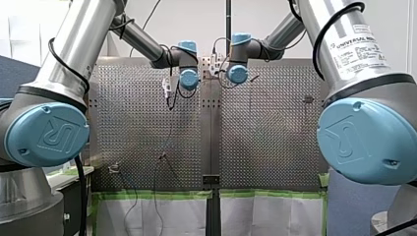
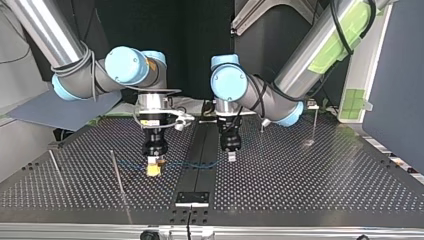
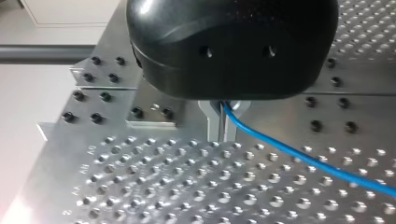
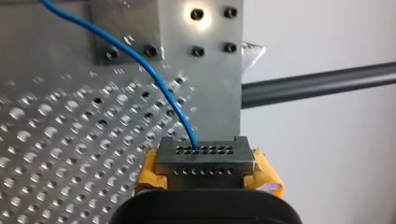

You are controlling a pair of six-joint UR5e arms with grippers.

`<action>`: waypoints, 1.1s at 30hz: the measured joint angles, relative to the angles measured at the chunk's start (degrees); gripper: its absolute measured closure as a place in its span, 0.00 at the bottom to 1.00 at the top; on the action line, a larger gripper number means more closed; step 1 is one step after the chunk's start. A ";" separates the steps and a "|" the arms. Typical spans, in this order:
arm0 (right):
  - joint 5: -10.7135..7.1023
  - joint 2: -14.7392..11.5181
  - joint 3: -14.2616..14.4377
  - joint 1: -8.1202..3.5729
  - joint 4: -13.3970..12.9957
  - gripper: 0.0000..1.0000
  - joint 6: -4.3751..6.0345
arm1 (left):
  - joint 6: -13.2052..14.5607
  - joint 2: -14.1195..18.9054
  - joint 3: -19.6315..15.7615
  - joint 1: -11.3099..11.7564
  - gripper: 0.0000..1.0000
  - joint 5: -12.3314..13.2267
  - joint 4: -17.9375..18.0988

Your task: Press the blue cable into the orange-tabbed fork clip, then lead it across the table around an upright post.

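My left gripper (image 3: 221,130) has its metal fingers (image 3: 212,123) pressed together on the blue cable (image 3: 299,156), which leaves them and trails away over the perforated table (image 3: 163,186). My right gripper (image 4: 204,156) (yellow pads (image 4: 149,170) flanking a grey holed block (image 4: 204,163)) pinches the cable too. In the top view the cable runs low between both grippers, across the table's middle.

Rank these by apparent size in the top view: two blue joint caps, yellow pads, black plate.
Largest: my right arm's blue cap and my left arm's blue cap, about alike.
Then: black plate.
Smallest: yellow pads.
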 joint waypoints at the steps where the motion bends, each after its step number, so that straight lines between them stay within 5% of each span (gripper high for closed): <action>1: 0.00 -0.27 0.00 -0.19 0.23 1.00 0.00 | 0.13 0.00 0.43 -0.05 1.00 0.02 -0.28; 15: -0.08 -2.32 -0.01 -3.02 3.09 1.00 0.03 | 2.70 -0.09 6.61 -1.44 1.00 1.11 -4.82; 33: -0.35 -5.94 -0.15 -8.78 6.47 1.00 1.29 | 2.69 -2.17 15.17 -2.73 1.00 4.62 -9.53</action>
